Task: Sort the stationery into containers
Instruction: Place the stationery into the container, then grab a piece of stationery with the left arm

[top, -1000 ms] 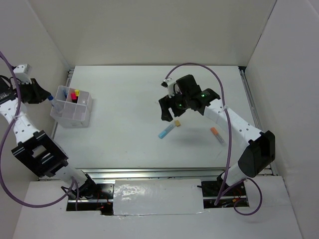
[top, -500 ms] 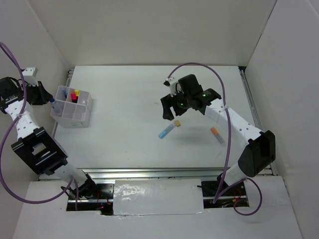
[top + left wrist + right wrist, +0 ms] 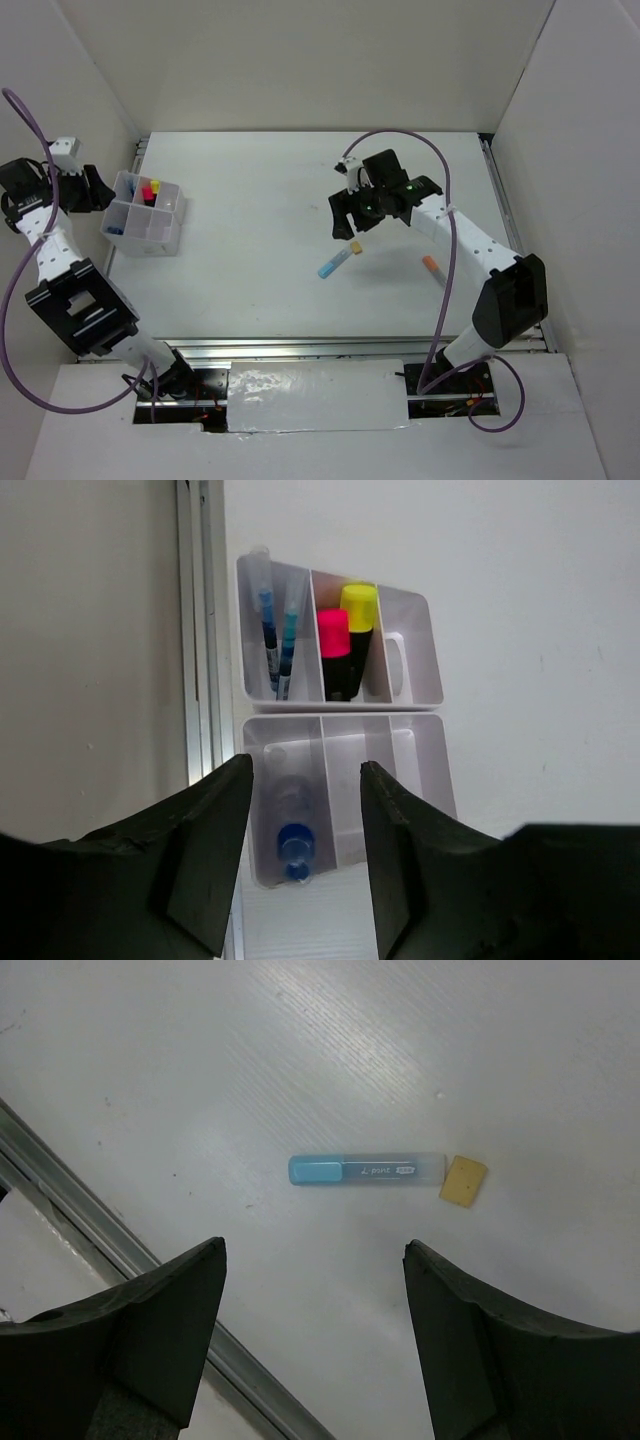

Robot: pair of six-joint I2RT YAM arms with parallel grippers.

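The translucent white organizer box (image 3: 176, 216) stands at the table's left edge. In the left wrist view the box (image 3: 428, 665) holds thin pens (image 3: 276, 640), a pink-capped highlighter (image 3: 334, 652) and a yellow-capped highlighter (image 3: 358, 630). A blue-capped bottle (image 3: 293, 845) lies in a near compartment. My left gripper (image 3: 305, 778) hovers above it, open and empty. My right gripper (image 3: 315, 1250) hangs open over the light-blue marker (image 3: 365, 1169), not touching it. An orange-capped tube (image 3: 433, 268) lies to the right.
A small yellow piece (image 3: 464, 1180) lies at the marker's clear end. A metal rail (image 3: 70, 1195) runs along the table's near edge, another rail (image 3: 198, 630) along the left edge beside the box. White walls enclose the table.
My left gripper has opened and the blue-capped bottle has dropped from it into the box. The right gripper shifted slightly right above the marker.
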